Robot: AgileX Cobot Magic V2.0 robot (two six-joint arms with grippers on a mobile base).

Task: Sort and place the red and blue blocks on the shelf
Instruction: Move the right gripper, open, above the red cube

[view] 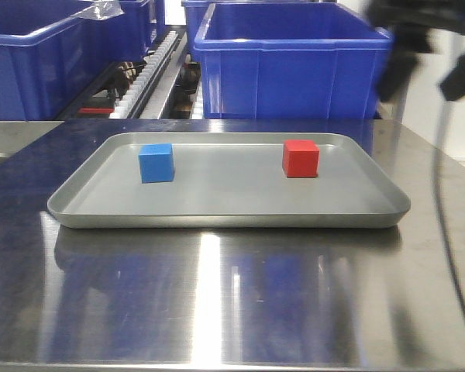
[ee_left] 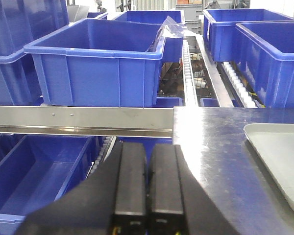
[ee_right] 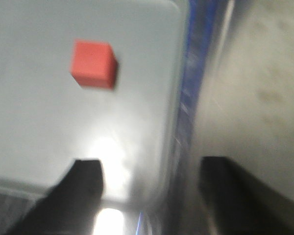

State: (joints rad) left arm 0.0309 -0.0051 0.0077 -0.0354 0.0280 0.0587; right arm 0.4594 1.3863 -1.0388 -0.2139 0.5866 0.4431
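Observation:
The blue block [view: 156, 162] sits on the left of the grey tray [view: 217, 218] and the red block [view: 300, 158] on its right. In the blurred right wrist view the red block [ee_right: 92, 63] lies ahead and to the left of my open right gripper [ee_right: 149, 166], which hovers over the tray's [ee_right: 34, 112] right rim with nothing between its fingers. The right gripper [view: 428, 76] shows blurred at the upper right of the front view. My left gripper [ee_left: 148, 147] is shut and empty, left of the tray [ee_left: 279, 156], facing the shelf [ee_left: 83, 120].
The tray rests on a shiny steel table [view: 217, 310]. Behind it the shelf [view: 151, 74] carries white roller tracks and large blue tubs [view: 291, 66]. More blue tubs [ee_left: 95, 66] sit on upper and lower tiers in the left wrist view.

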